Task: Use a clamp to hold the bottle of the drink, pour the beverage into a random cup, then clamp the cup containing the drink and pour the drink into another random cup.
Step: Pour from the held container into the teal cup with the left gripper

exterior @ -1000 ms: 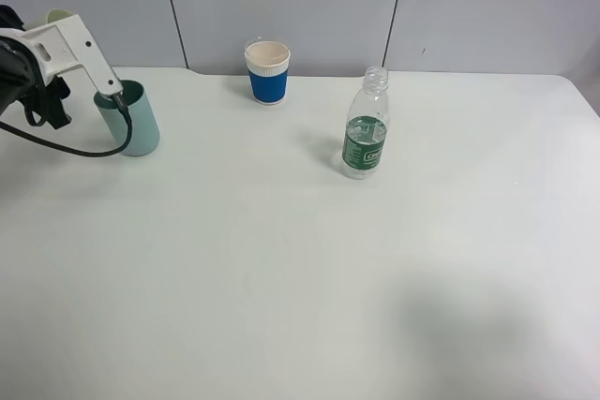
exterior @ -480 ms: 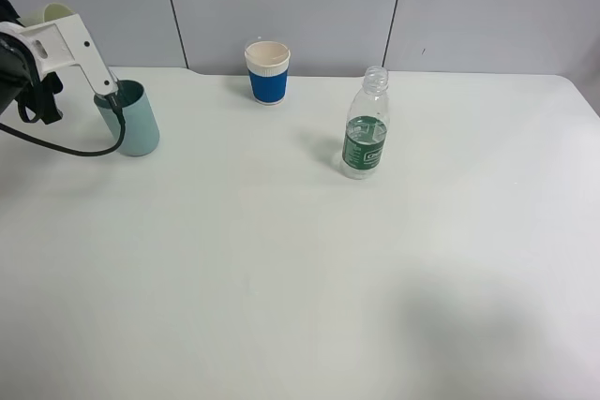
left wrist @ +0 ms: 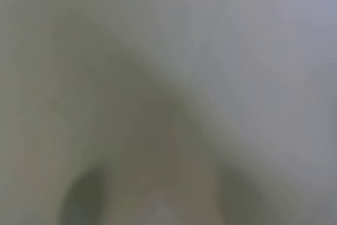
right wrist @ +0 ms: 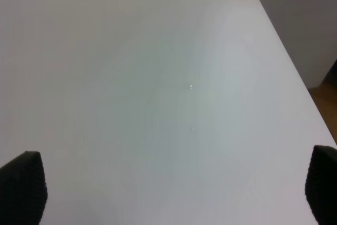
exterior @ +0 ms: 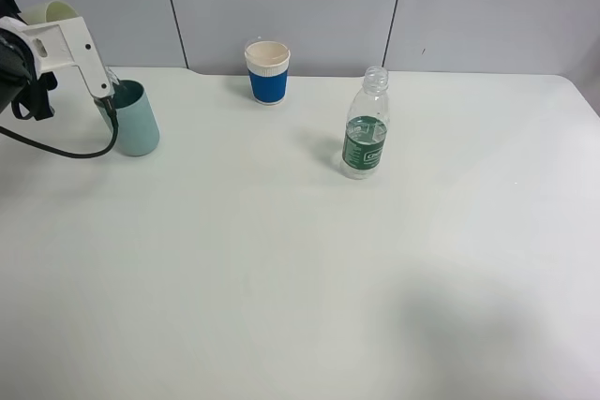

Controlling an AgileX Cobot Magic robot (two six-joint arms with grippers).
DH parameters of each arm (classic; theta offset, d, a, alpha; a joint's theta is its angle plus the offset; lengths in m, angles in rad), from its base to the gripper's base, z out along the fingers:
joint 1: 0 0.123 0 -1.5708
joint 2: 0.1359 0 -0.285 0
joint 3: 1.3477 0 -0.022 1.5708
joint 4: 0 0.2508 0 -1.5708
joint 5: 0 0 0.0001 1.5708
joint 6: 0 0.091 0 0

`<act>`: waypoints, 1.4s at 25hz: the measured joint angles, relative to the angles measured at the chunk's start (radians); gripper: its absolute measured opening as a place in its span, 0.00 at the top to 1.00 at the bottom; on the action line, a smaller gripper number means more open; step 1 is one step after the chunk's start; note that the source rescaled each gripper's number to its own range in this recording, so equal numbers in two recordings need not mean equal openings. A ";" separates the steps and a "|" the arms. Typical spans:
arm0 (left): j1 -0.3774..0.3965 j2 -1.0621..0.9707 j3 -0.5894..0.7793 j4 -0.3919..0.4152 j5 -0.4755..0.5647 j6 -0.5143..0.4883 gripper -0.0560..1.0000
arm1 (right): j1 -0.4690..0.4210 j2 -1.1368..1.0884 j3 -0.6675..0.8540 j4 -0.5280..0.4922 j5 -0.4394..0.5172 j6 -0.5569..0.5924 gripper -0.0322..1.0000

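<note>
My left gripper (exterior: 103, 91) is at the far left, just above the rim of a teal cup (exterior: 137, 124). It seems shut on a tilted pale green cup (exterior: 47, 12), whose blurred pale wall (left wrist: 158, 104) fills the left wrist view. A clear bottle (exterior: 365, 128) with a green label and no cap stands upright right of centre. A blue-sleeved paper cup (exterior: 268, 72) stands at the back. My right gripper (right wrist: 174, 193) is open over bare table, with only its dark fingertips (right wrist: 23, 183) showing, and it is outside the exterior view.
The white table (exterior: 300, 269) runs to a grey panelled wall at the back. Its right edge (right wrist: 295, 72) shows in the right wrist view. A black cable (exterior: 56, 149) hangs from the left arm beside the teal cup.
My left gripper and the pale cup have drifted slightly left and up from the teal cup's mouth. The bottle and both standing cups have not moved.
</note>
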 joint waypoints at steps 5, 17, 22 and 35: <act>0.000 0.000 -0.001 0.005 -0.025 0.007 0.92 | 0.000 0.000 0.000 0.000 0.000 0.000 0.00; 0.000 0.000 -0.001 0.056 -0.043 0.051 0.92 | 0.000 0.000 0.000 0.000 0.000 0.000 0.00; 0.000 0.000 -0.001 0.076 -0.054 0.108 0.92 | 0.000 0.000 0.000 0.000 0.000 0.000 0.00; 0.000 0.000 -0.001 0.238 -0.104 0.125 0.92 | 0.000 0.000 0.000 0.000 0.000 0.000 0.00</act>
